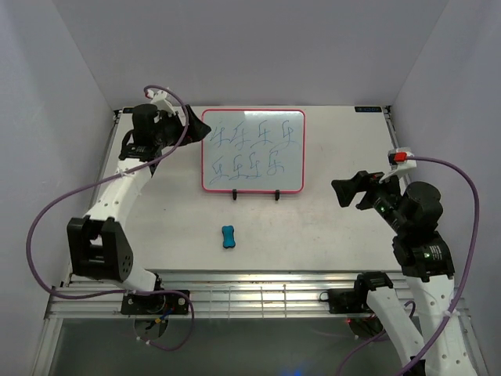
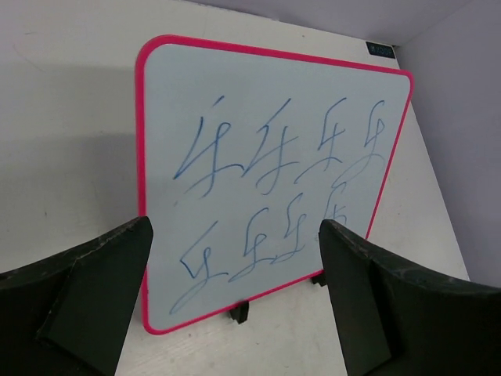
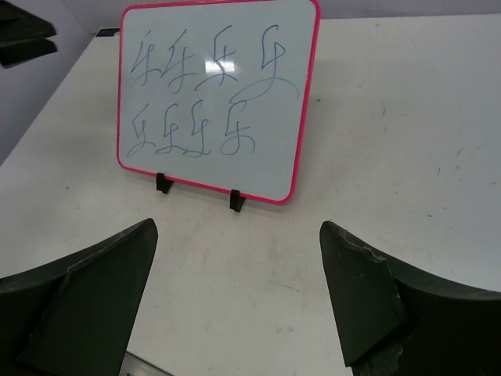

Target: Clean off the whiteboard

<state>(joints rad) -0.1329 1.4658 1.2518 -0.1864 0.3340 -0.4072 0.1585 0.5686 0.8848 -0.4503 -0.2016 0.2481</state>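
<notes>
Looks through the wide-parted left pincer (image 2: 235,235) at the whiteboard (image 2: 266,176), upright on the desk (image 2: 70,117), bearing 2 rows of blue scribbles (image 2: 274,145).

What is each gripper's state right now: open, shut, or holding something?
Left gripper: open, holding nothing.
Right gripper: open, holding nothing.

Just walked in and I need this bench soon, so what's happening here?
Two robot arms are set up to erase the whiteboard, which stands propped on a black stand and carries two rows of blue scribbles. Nothing is wiped yet. The blue eraser lies untouched on the table in front of the board. The left gripper is open near the board's left edge; the right gripper is open and empty, off to its right.
</notes>
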